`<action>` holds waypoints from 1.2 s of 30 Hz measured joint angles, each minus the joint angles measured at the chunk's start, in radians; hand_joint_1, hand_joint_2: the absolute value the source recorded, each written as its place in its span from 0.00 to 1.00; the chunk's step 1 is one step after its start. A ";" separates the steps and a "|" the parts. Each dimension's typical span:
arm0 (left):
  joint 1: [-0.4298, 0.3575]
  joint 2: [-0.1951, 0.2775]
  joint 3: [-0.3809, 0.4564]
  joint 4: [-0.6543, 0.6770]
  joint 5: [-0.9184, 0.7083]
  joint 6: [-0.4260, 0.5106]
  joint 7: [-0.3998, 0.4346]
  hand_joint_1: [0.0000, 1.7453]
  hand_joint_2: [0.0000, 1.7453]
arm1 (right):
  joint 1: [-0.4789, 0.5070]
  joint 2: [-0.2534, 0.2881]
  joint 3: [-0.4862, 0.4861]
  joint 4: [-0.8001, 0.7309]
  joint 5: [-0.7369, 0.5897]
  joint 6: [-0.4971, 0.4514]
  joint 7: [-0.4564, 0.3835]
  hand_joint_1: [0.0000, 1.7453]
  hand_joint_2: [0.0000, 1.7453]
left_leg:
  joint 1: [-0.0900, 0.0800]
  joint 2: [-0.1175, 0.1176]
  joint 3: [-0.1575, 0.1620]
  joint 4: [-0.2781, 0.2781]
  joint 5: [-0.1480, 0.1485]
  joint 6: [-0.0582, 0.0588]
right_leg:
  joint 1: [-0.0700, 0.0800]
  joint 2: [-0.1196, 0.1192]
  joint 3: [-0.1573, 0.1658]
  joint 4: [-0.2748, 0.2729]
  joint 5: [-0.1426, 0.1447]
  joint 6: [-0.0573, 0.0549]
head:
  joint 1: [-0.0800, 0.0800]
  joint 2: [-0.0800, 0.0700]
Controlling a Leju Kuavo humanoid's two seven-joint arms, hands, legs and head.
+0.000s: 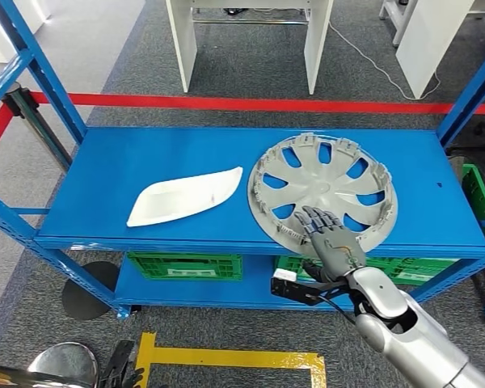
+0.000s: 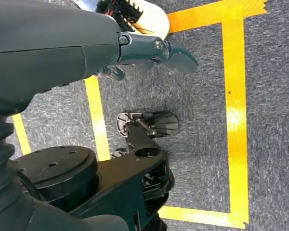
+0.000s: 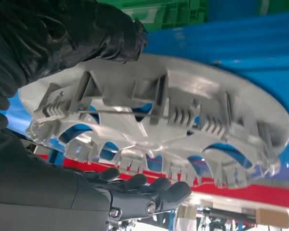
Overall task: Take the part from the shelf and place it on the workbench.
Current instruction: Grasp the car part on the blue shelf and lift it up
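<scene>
A grey wheel cover [image 1: 322, 190] lies inner side up on the right half of the blue shelf board [image 1: 106, 162]. My right hand [image 1: 326, 238] is at its near rim, with the fingers stretched over the rim. In the right wrist view the wheel cover [image 3: 164, 110] sits between the thumb [image 3: 99, 29] on its outer side and the fingers [image 3: 146, 197] over its ribbed inner side. The fingers stand a little off the cover. A white curved part [image 1: 185, 196] lies on the shelf's left half. My left hand [image 1: 123, 365] hangs low over the floor, and this left hand [image 2: 150, 50] holds nothing.
Green crates [image 1: 185, 265] [image 1: 423, 267] stand on the lower shelf level. Blue uprights [image 1: 44, 73] frame the shelf at both ends. A red barrier belt [image 1: 228, 103] and white table legs [image 1: 185, 40] lie beyond it. Yellow tape [image 1: 228, 358] marks the floor at my feet.
</scene>
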 joint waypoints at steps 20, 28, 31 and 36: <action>-0.001 0.005 0.000 0.000 0.006 0.000 0.005 0.00 1.00 | -0.114 0.063 0.073 0.211 -0.028 0.037 0.011 0.00 1.00 | 0.000 0.000 0.000 0.000 0.000 0.000 | 0.000 0.000 0.000 0.000 0.000 0.000 | 0.000 0.000; 0.003 0.006 0.000 0.003 0.018 0.001 0.002 0.00 1.00 | -0.142 0.073 0.074 0.290 -0.022 0.030 0.065 0.27 1.00 | 0.000 0.000 0.000 0.000 0.000 0.000 | 0.000 0.000 0.000 0.000 0.000 0.000 | 0.000 0.000; 0.005 0.006 0.000 0.004 0.020 0.001 0.000 0.00 1.00 | -0.149 0.077 0.073 0.309 -0.022 0.028 0.073 0.99 1.00 | 0.000 0.000 0.000 0.000 0.000 0.000 | 0.000 0.000 0.000 0.000 0.000 0.000 | 0.000 0.000; 0.006 0.006 0.000 0.004 0.022 0.001 0.000 0.00 1.00 | -0.155 0.082 0.073 0.330 -0.020 0.025 0.076 1.00 1.00 | 0.000 0.000 0.000 0.000 0.000 0.000 | 0.000 0.000 0.001 0.000 0.000 0.000 | 0.000 0.000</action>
